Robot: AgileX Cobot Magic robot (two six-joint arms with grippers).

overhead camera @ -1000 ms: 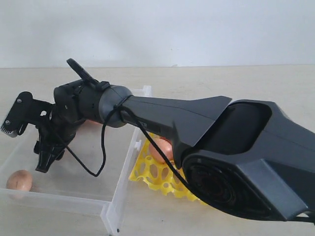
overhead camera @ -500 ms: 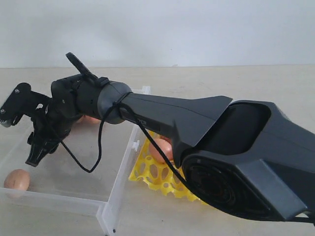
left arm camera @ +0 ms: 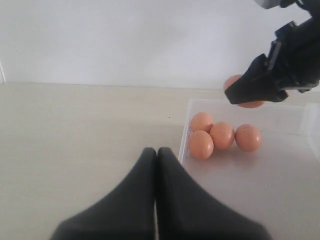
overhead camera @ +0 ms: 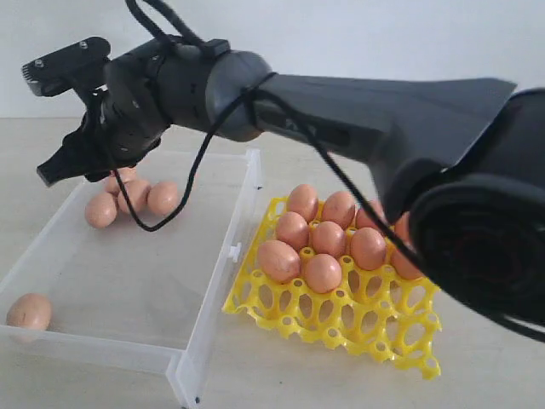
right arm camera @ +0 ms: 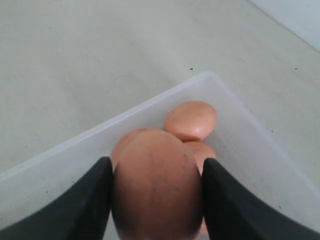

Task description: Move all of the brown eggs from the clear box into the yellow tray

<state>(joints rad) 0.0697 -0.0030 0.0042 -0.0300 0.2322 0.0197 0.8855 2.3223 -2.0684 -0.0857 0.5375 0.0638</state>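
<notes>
in the near corner of the box (overhead camera: 204,341) lies one egg (overhead camera: 30,311). beside the box, the tray (overhead camera: 375,328) holds many eggs (overhead camera: 328,239). at the far end sit four eggs (overhead camera: 134,195). above them the right gripper (right arm camera: 156,167) clamps an egg (right arm camera: 156,205). the left gripper (left arm camera: 156,152) has its jaws together.

On the right pincer (right arm camera: 157,205) we see matt black plastic. The brown egg (right arm camera: 156,175) between its fingers has a smooth, faintly sheened shell. Beneath it, the clear box (right arm camera: 60,165) is glossy, slightly cloudy plastic, and the table (right arm camera: 100,50) looks matt and pale. Off to the pincer's side, the yellow tray (overhead camera: 247,308) is shiny plastic.
</notes>
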